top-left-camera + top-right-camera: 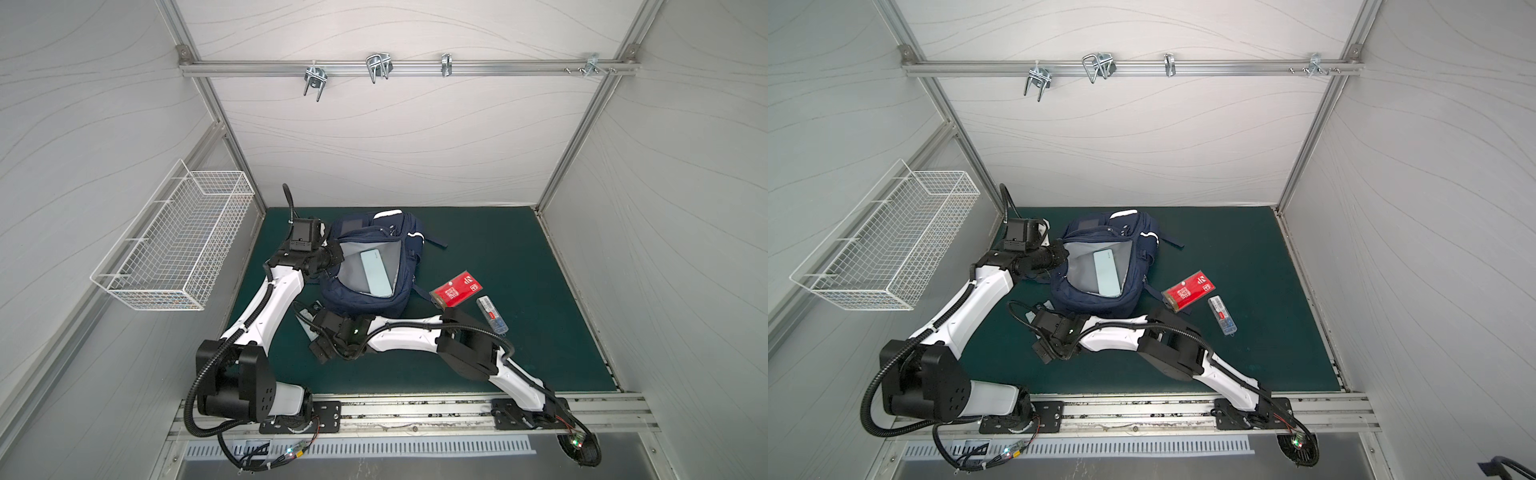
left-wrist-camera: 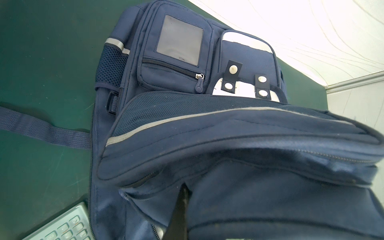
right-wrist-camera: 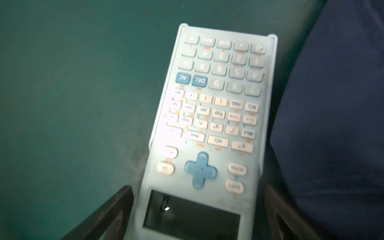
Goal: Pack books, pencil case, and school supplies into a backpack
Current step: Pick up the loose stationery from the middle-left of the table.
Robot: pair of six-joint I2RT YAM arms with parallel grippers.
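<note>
1. My left tool (image 1: 333,258) is clenched on the edge of the backpack (image 1: 365,305) at its main opening. It holds the fabric up so the mouth gapes and the grey lining shows. In the left wrist view one dark finger (image 2: 179,209) is sunk in navy cloth.
2. The pencil case (image 1: 375,272) lies slanted on that lining inside the backpack, so I judge that item packed.
3. My right tool (image 3: 198,191) is released, jaws wide and low to the surface (image 1: 519,257). It straddles the screen end of the calculator (image 3: 207,104), a finger either side, neither visibly touching.
4. The calculator lies flat, keys up, just beside the backpack's flank. I read this as the approach to pick it up. The bag sits so near that the finger on that side has little room.
5. The red book (image 1: 455,289) and the clear box (image 1: 492,313) lie on the surface to the right of the backpack. They are near each other but apart, and well away from both tools.
6. A brown edge shows beside the red book; whether that is another book I cannot tell. The navy book I cannot find.
7. The surface is a flat dark green mat, faintly scuffed.
8. Pale wall panels (image 1: 415,145) with wavy lines in an aluminium frame enclose it. A rail (image 1: 498,68) with metal hooks (image 1: 378,68) crosses the back wall, and a white wire basket (image 1: 174,245) hangs on the left wall.
</note>
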